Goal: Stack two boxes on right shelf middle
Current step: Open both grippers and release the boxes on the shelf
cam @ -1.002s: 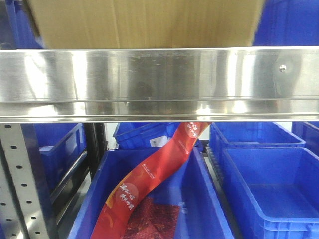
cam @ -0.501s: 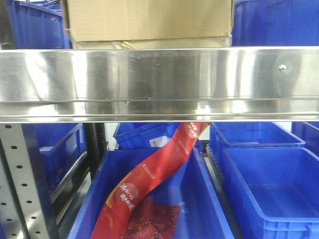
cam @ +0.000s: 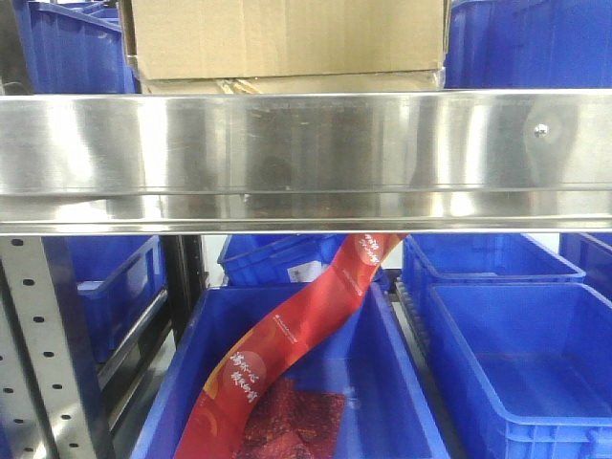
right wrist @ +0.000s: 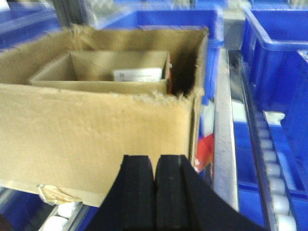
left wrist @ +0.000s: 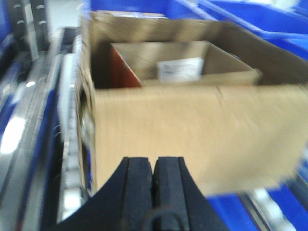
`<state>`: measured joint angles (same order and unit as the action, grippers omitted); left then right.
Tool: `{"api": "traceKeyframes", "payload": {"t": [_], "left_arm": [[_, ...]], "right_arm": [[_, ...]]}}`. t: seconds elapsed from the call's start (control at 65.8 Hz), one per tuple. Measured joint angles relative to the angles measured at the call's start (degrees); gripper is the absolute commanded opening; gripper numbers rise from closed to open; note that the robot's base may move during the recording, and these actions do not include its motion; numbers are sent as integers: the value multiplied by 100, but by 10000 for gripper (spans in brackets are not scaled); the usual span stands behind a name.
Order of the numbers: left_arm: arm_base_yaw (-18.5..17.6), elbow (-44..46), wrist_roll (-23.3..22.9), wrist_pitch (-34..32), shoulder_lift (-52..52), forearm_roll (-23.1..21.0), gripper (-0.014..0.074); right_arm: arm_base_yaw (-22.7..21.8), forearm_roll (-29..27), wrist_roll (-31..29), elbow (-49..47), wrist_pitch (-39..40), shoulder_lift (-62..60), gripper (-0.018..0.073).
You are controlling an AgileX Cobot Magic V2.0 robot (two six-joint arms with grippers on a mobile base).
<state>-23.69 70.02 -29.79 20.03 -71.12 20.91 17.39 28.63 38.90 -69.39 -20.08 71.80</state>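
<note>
A large open cardboard box point(cam: 287, 38) sits on the shelf just behind the steel shelf rail point(cam: 306, 153). It also shows in the left wrist view point(left wrist: 202, 139) and the right wrist view point(right wrist: 96, 130). A smaller open cardboard box point(left wrist: 192, 62) with a white label lies inside it, also in the right wrist view point(right wrist: 110, 72). My left gripper point(left wrist: 153, 166) is shut and empty, close in front of the big box's near wall. My right gripper point(right wrist: 157, 163) is shut and empty, just in front of the box's near right corner.
Blue plastic bins point(cam: 516, 354) fill the lower level, one holding a red banner point(cam: 296, 335) and red packets. More blue bins point(right wrist: 274, 53) flank the cardboard box on the shelf. A perforated steel upright point(cam: 43, 354) stands at the left. Roller tracks point(right wrist: 272, 173) run along the shelf.
The big cardboard box moved back onto the shelf and looks smaller than a second ago; it has stayed nearly still for the last half second.
</note>
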Motion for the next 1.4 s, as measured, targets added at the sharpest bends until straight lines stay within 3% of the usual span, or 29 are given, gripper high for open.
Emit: {"api": "traceKeyframes", "payload": {"t": [0.121, 0.273, 0.532, 0.85, 1.276, 1.336, 1.397], "left_arm": [[275, -1003, 11, -617, 753, -47, -94], [865, -2337, 11, -1180, 1748, -212, -94], [1294, -3709, 11, -1343, 3542, -252, -94], [1294, -3945, 11, -1422, 4874, -252, -94], [1294, -3958, 11, -1433, 5092, -252, -94], [1294, -3958, 11, -1433, 5092, -252, -94], [1294, -3958, 11, -1433, 5092, -252, -94]], "right_arm": [[-449, 0, 298, 862, 276, -555, -165], [-633, 114, 331, 1980, 614, -1594, -165], [-678, 335, 343, 3588, 777, -3248, -165], [-688, 370, 332, 3742, 1090, -4543, -165], [-688, 281, 293, 3742, 1597, -4732, -165], [-688, -18, -155, 3774, 1458, -4798, -165], [-752, -685, -1162, 3863, 1400, -4909, -165]]}}
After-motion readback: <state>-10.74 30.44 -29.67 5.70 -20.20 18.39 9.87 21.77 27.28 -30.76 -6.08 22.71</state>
